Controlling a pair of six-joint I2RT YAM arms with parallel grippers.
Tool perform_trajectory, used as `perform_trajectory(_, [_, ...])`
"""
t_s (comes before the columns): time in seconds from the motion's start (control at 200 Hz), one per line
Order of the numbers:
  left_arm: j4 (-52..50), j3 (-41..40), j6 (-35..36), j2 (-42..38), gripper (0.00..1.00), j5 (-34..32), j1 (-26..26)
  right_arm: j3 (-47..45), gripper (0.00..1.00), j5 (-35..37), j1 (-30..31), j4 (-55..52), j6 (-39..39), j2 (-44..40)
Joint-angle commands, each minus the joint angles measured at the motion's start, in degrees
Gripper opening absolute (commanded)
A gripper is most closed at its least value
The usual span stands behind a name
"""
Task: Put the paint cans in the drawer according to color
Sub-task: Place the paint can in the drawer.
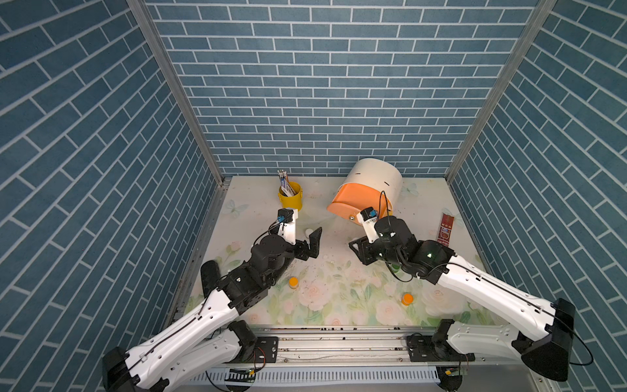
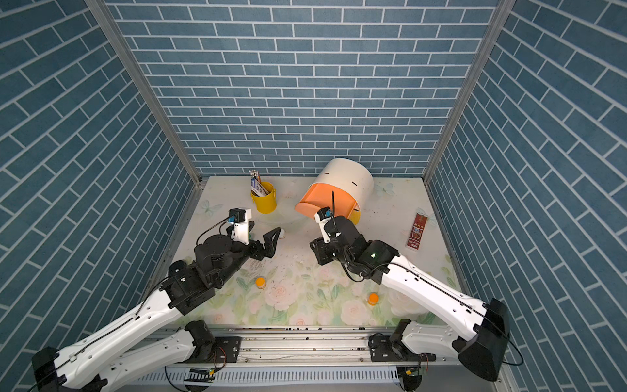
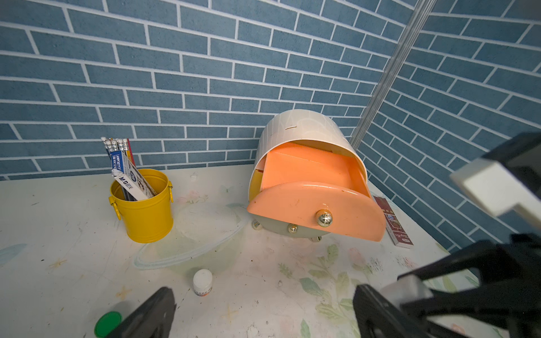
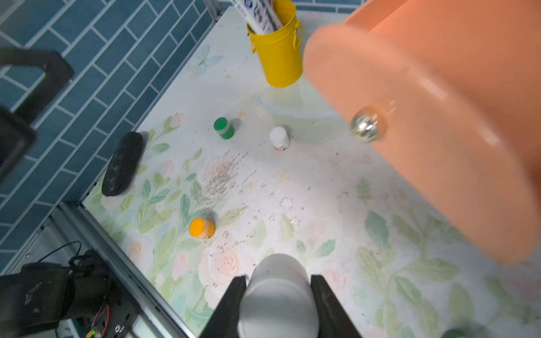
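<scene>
Paint cans, loose: white can [image 3: 202, 281] upright on the table [image 1: 342, 237], between the yellow cup and the left gripper; green can [image 4: 224, 127] near it; orange can [image 1: 293, 281] and second orange can [image 1: 407, 298] toward the front rail, well apart.
Paint can, held: second white can [image 4: 278, 301] clamped between the jaws of the right gripper [image 4: 278, 278], just before the peach drawer's front.
Chest [image 1: 373, 183]: white shell, standing at the back wall.
Peach drawer [image 3: 310, 172]: top position, pulled well out. The left wrist view shows its peach floor, walls and front.
Yellow cup [image 1: 291, 200]: upright, holding pencils [image 3: 117, 146] and a leaning printed pack.
Left gripper [image 3: 262, 292]: jaws spread wide, with the loose white can just ahead of the tips.
Red packet [image 1: 446, 229]: flat near the right wall.
</scene>
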Motion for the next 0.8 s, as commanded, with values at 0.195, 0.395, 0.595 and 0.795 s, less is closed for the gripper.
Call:
perform_trajectory(0.195, [-1.0, 1.5, 0.6, -0.2, 1.0, -0.9, 0.3, 14.6, 0.13, 7.0, -9.0, -8.9, -6.0, 5.2])
perform_trajectory(0.395, [-0.8, 1.6, 0.6, -0.1, 1.0, -1.0, 0.3, 19.4, 0.13, 8.7, -11.6, -8.9, -8.3, 8.8])
perform_trajectory(0.595, [-0.5, 1.7, 0.8, 0.8, 1.0, -0.9, 0.3, 22.0, 0.13, 8.4, -14.3, -8.5, -10.0, 13.8])
perform_trajectory(0.795, [0.3, 1.4, 0.8, 1.1, 1.0, -0.6, 0.4, 23.2, 0.13, 6.6, -16.7, -8.0, -10.5, 18.1])
